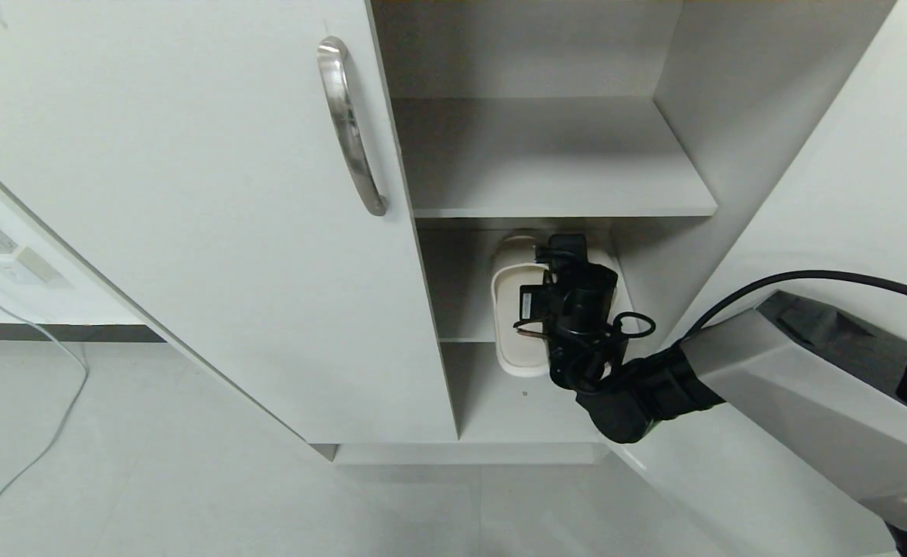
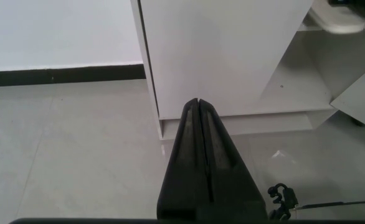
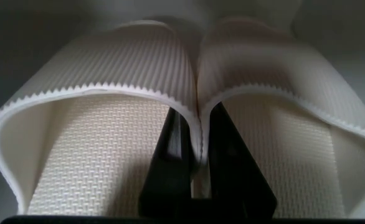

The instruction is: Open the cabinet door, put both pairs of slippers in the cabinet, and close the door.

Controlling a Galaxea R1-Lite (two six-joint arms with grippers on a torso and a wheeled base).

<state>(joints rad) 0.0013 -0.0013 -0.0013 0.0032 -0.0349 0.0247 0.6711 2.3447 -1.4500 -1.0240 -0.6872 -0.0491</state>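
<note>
The white cabinet (image 1: 731, 93) stands with its right door (image 1: 847, 193) swung open and its left door (image 1: 190, 193), with the curved metal handle (image 1: 351, 128), shut. A pair of cream ribbed foam slippers (image 1: 515, 309) sits at the lower shelf (image 1: 461, 286), heels jutting past its front edge. The right pincer (image 3: 198, 134) grips them, one finger inside each slipper, pinching the two adjoining straps together. I can't tell whether the soles rest on the shelf. The left pincer (image 2: 198, 109) hangs closed and empty over the grey tiled floor (image 2: 76, 143) before the cabinet.
</note>
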